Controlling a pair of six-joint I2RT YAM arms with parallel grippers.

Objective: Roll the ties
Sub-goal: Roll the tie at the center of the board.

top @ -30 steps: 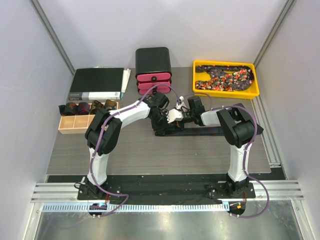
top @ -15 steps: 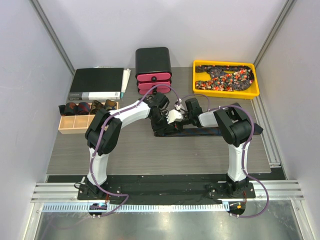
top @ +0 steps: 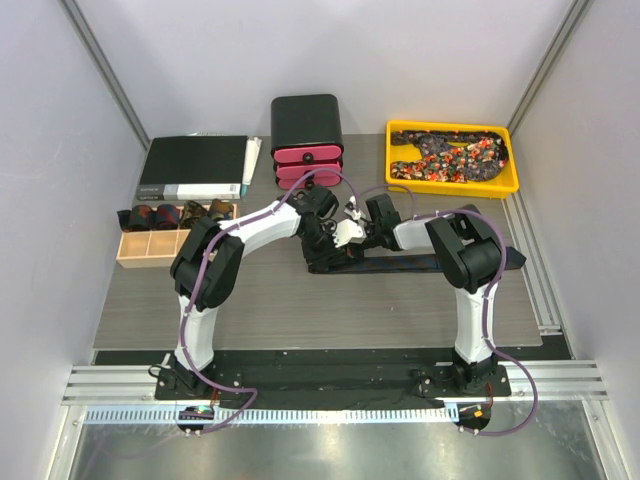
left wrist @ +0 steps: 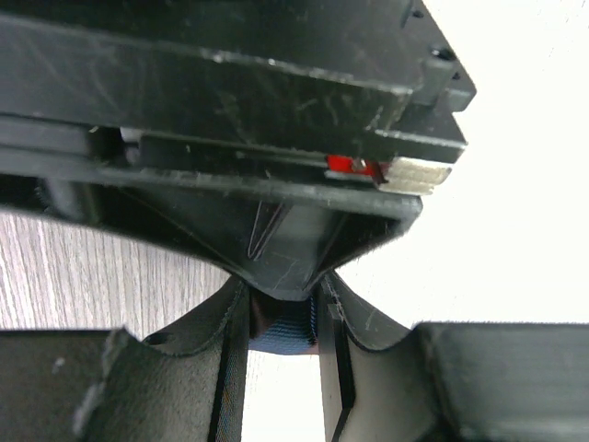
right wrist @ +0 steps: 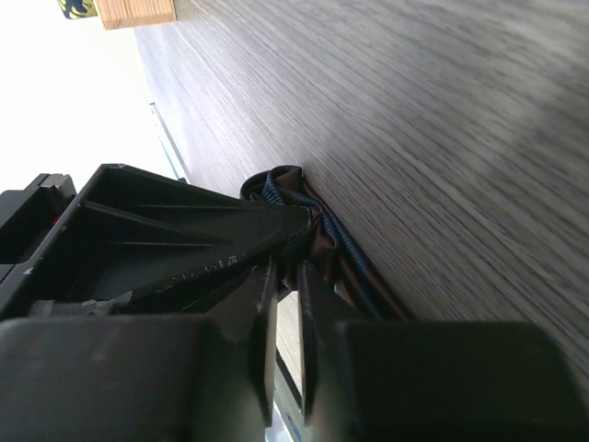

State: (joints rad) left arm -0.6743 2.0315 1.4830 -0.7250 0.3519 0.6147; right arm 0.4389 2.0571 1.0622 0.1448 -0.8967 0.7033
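Across the middle of the grey wood-grain table point(top: 300, 310) a dark tie point(top: 400, 263) lies flat and narrow, running rightward from where the two arms meet. The left hand point(top: 325, 228) is clamped on its left end: from the wrist, ribbed blue fabric point(left wrist: 281, 331) sits pinched between scuffed black fingers point(left wrist: 230, 368). The right hand point(top: 362, 228) reaches the same end, where the tie point(right wrist: 304, 207) is folded into a small loop with a brownish lining. Its fingers stand nearly together, but I cannot tell whether they pinch the cloth.

Bare table surface stretches between the tie and the near edge. Along the back edge stand a black binder point(top: 195, 160), a glossy black-and-pink case point(top: 306, 125) and a yellow plastic tray point(top: 450, 189) heaped with speckled ties point(top: 450, 155). At the left, a wooden box point(top: 150, 250) holds rolled ties point(top: 165, 215). The binder's pale label is too small to read.
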